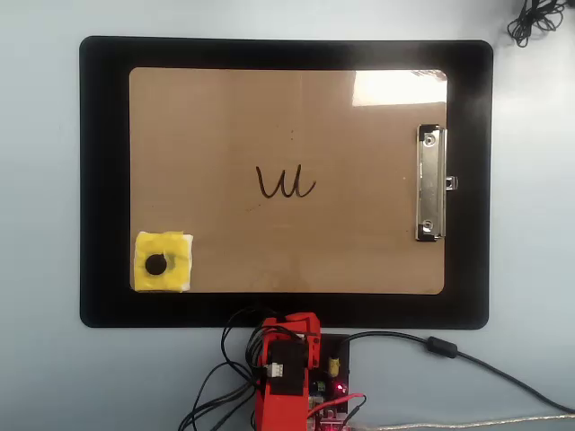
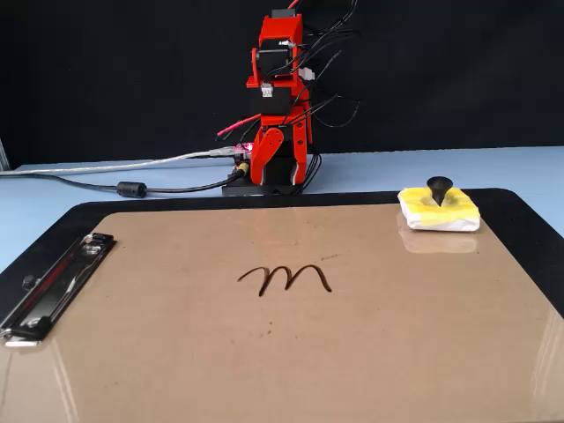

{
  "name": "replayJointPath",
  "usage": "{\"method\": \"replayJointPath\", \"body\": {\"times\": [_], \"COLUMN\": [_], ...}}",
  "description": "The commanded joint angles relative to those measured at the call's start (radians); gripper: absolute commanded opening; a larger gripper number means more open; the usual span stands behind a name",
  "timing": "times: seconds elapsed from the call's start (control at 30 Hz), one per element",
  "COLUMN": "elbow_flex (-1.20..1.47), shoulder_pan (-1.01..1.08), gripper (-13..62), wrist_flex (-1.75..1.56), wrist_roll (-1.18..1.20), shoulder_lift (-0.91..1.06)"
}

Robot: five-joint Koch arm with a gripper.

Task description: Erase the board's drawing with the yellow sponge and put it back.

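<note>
And here's your start: the red arm [image 1: 286,377] sits folded up on its base at 6 o'clock in the overhead view, off the black mat [image 1: 103,180] entirely. The gripper [image 2: 280,172] is tucked down against the arm's body, and neither view shows the jaws apart or together, so you cannot tell how it stands. It certainly holds nothing.

The yellow sponge [image 1: 163,261] lies on the board [image 1: 225,117] at its 7 o'clock corner, knob up, well apart from the drawing [image 1: 285,183], which sits near the board's middle. The metal clip [image 1: 430,183] is over at 3 o'clock.

Now, the hazards. That knob narrows down towards the sponge in the fixed view [image 2: 438,187], so if you close under its wide top, I'd expect the jaws to hold and the sponge to come along. Come in off-centre and you may nudge the sponge over the board's edge onto the mat.

Once you're wiping, too little downward pressure could leave strokes behind; too much could tilt the sponge off its knob or drag the board across the mat, since nothing visible pins it.

Cables [image 1: 225,395] crowd the base. A wide swing toward 7 o'clock could snag them, so watch that.
</note>
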Motion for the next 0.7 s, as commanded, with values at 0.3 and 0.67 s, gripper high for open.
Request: {"method": "replayJointPath", "body": {"times": [0.3, 0.67], "elbow_flex": [-0.092, -0.474], "shoulder_pan": [-0.009, -0.723], "gripper": [34.0, 32.3], "wrist_flex": [0.046, -0.387], "wrist_roll": [-0.003, -0.353], "shoulder_lift": [0.046, 0.029]}}
